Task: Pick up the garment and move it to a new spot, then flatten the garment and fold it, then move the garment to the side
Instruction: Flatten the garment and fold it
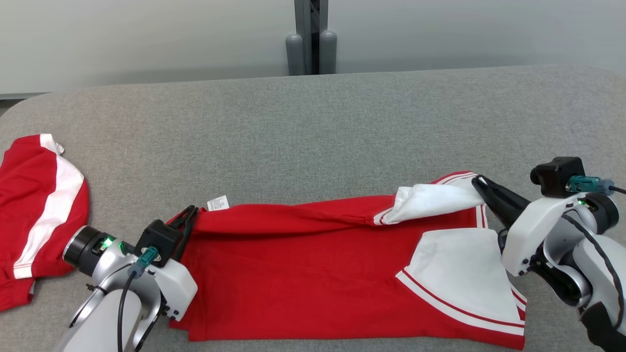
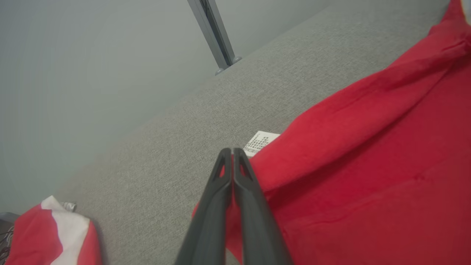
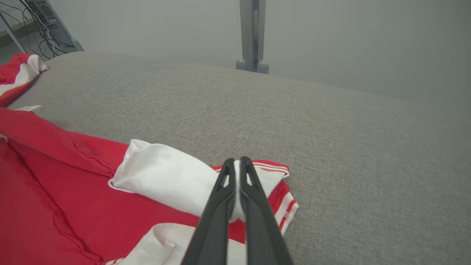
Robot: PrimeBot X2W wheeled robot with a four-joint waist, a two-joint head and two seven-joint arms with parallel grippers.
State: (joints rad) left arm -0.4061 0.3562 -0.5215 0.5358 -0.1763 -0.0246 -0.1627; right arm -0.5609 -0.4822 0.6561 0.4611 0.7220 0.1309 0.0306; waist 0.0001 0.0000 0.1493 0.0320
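Left of the garment [image 1: 303,274] — well apart — lies another red-white shirt [image 1: 34,210].

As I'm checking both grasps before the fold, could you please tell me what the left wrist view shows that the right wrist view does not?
Left wrist view: the left end effector, shut on the red corner of the red and white knit shirt. Right wrist view: the right end effector, shut on that shirt's white sleeve, plus dark cabled equipment behind. Both share the shirt, its white care label, a second red and white garment, the grey fabric-covered table and the grey metal post.
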